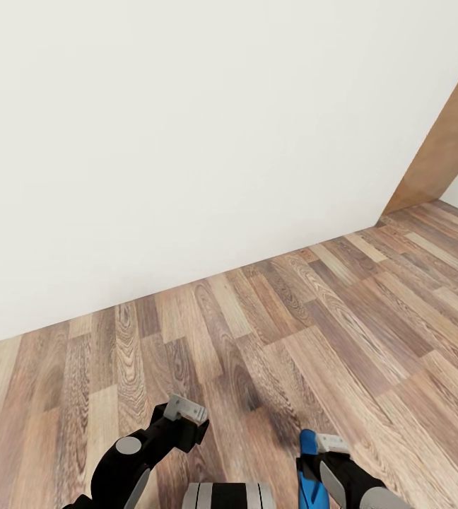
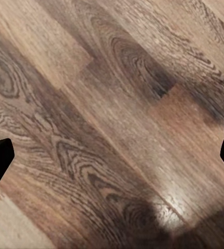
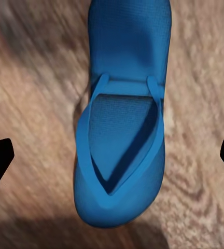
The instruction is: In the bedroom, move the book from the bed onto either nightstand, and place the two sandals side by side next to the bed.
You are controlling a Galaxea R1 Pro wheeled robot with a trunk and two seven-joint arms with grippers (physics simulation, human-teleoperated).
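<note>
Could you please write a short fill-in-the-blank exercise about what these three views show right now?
1. The sandal in front of the right gripper is coloured ____.
2. The floor is made of ____ planks.
3. The wall ahead of the robot is coloured ____.
4. Under the left gripper there is only bare ____.

Missing words: blue; wood; white; floor.

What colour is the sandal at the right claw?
Bright blue all over, sole and straps alike. The sandal shows best in the right wrist view.
</note>
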